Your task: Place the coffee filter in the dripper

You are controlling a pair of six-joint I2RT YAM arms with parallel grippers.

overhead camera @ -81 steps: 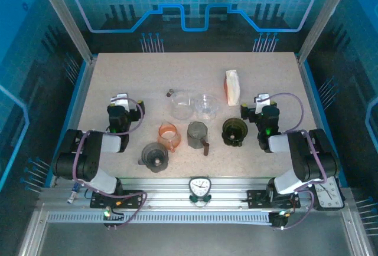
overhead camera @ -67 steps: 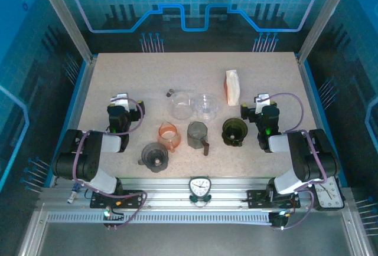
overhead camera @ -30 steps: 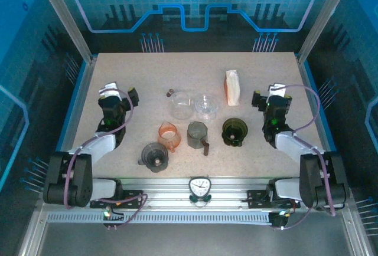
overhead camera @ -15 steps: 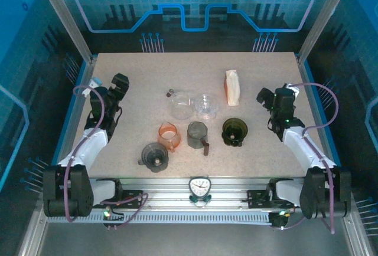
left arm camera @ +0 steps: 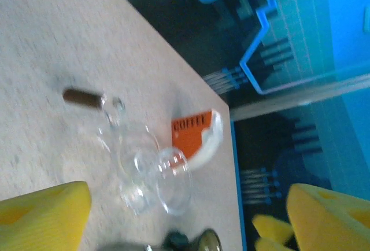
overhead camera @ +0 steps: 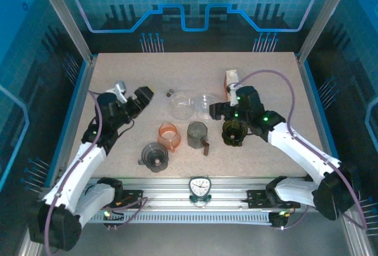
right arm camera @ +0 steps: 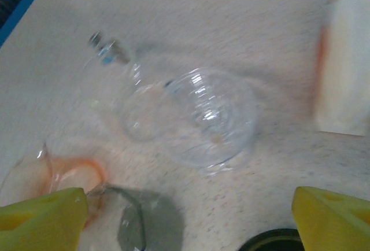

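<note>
The coffee filter pack [overhead camera: 233,88], white with an orange label, stands at the back right of the middle group; I also see this pack [left arm camera: 196,135] [right arm camera: 344,60] from both wrists. A clear ribbed dripper [overhead camera: 207,106] [right arm camera: 211,115] [left arm camera: 170,181] sits just left of it. My right gripper [overhead camera: 220,112] [right arm camera: 185,219] hovers open over the table just in front of the dripper, nothing between its fingers. My left gripper [overhead camera: 142,97] [left arm camera: 185,222] is open and empty, left of the glassware and pointing towards it.
A clear glass pot [overhead camera: 180,104] with a dark handle touches the dripper's left side. In front stand an orange cup [overhead camera: 168,135], a grey cup [overhead camera: 198,133], a dark green cup [overhead camera: 234,131] under my right arm, and a grey cup [overhead camera: 155,156].
Both arms have unfolded from their rest poses at the sides and swung inward. The right gripper now hangs by the dripper and the left one points at the glassware.
</note>
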